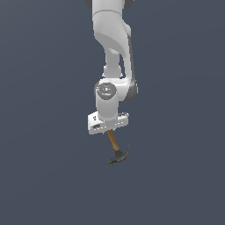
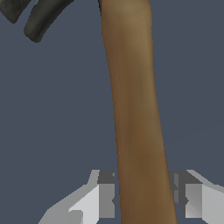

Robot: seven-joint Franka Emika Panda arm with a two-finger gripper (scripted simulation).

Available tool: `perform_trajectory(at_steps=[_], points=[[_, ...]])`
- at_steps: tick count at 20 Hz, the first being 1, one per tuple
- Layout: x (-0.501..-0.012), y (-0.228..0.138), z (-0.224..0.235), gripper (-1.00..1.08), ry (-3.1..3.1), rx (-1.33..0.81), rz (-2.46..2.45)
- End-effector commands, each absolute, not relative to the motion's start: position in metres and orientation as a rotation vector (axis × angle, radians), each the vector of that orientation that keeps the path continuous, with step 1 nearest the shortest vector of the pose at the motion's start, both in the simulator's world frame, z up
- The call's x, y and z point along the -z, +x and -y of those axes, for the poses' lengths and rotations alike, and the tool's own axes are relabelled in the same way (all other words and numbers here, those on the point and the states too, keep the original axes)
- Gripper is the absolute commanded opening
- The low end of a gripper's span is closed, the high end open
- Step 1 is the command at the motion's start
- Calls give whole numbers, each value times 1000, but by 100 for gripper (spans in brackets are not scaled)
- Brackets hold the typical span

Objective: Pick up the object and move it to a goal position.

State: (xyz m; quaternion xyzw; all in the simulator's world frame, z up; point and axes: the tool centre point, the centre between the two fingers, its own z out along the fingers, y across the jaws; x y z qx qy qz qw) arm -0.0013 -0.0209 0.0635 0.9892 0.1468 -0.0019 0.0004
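Note:
The object is a small claw hammer (image 1: 115, 147) with a light brown wooden handle and a dark grey head (image 1: 119, 156) with a curved claw. In the exterior view it hangs head-down from the white arm's hand, handle tilted slightly. My gripper (image 1: 107, 131) is shut on the handle's upper end; its fingers are hidden behind the hand there. Up close in the wrist view, the handle (image 2: 133, 109) runs between the two fingers (image 2: 105, 194), which press against it on both sides, and the curved claw (image 2: 41, 17) shows at the picture's corner.
A plain dark grey-blue surface (image 1: 44, 176) fills the scene behind and beneath the arm. The white arm (image 1: 112, 39) comes down from the exterior view's upper middle. No other objects, containers or goal marker show.

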Motion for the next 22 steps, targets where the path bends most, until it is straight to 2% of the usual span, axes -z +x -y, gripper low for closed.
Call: perform_trajectory(at_steps=[1,12,22], points=[[-75,-15,11,-100,3106,-1,-462],[-118,-78,-31,-100,3106,0,-463],[-139,-106,-52,-100,3106,0,-465]])
